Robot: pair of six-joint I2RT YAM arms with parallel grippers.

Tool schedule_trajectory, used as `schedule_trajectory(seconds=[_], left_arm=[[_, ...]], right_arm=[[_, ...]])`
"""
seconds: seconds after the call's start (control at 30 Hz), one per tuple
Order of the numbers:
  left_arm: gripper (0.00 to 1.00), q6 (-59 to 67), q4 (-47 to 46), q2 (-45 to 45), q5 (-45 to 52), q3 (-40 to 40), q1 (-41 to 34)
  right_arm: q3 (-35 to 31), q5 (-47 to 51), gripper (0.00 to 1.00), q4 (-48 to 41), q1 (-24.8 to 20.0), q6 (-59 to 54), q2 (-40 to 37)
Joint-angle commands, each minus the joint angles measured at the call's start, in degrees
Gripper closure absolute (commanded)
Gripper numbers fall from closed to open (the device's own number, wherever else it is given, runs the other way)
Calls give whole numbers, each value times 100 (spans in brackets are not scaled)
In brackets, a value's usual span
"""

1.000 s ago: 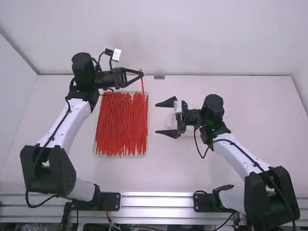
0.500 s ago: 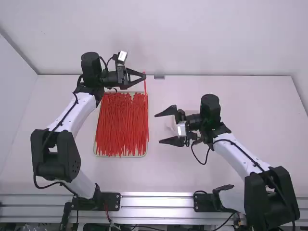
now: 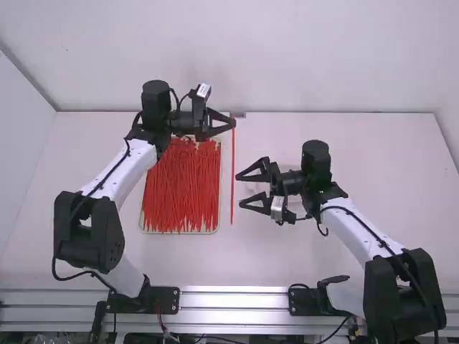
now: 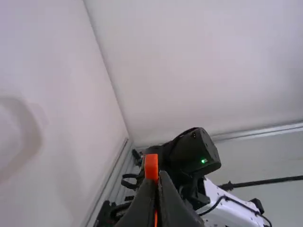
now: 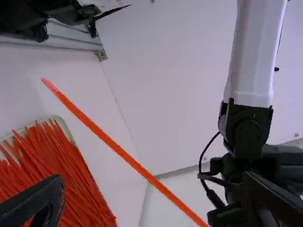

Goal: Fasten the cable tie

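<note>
My left gripper (image 3: 229, 122) is at the back of the table, past the tray's far right corner, shut on the head of one red cable tie (image 3: 232, 175). The tie hangs straight down from it, just right of the tray. In the left wrist view the fingers (image 4: 146, 196) pinch the tie's head (image 4: 151, 167). My right gripper (image 3: 240, 190) stands open beside the lower half of the hanging tie, jaws pointing left at it, not touching. In the right wrist view the tie (image 5: 118, 149) crosses diagonally between the spread fingers (image 5: 35, 203).
A flat tray (image 3: 179, 231) holds a dense pile of red cable ties (image 3: 183, 183) left of centre; the pile (image 5: 47, 156) also shows in the right wrist view. The table to the right and front of the right arm is bare white.
The left gripper has swung right with the tie, carrying it clear of the pile so it now hangs beside the tray. The right gripper has shifted slightly and stayed open.
</note>
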Motion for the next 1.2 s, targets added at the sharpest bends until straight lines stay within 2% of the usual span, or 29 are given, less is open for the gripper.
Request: schedule_trajectory(seconds=[0.0,0.4,0.6,0.67,0.73,0.77,0.9,1.0,1.17], left_arm=[[98,-197,-4,22,-173,138,-9],[98,-385,151,22,-323,138,4],[98,-382,-39,22,-581,118,-13],[98,-470,50,22,-581,72,-13],[98,-525,166,22,-610,-2,13],[98,-553,214,22,-610,-26,28],[98,-778,595,22,-614,-186,37],[98,-1099,1231,22,-601,-385,37],[98,-1261,1683,22,-509,-498,37]], right_arm=[[151,-118,2,-7,31,-317,55],[151,-461,1,-9,37,-544,55],[151,-461,21,-9,175,-546,55],[151,-428,24,-7,197,-542,55],[151,-420,35,-9,188,-546,55],[151,-422,37,-9,188,-544,55],[151,-422,46,-9,188,-540,55],[151,-424,55,-9,188,-542,55],[151,-422,65,-11,188,-540,55]])
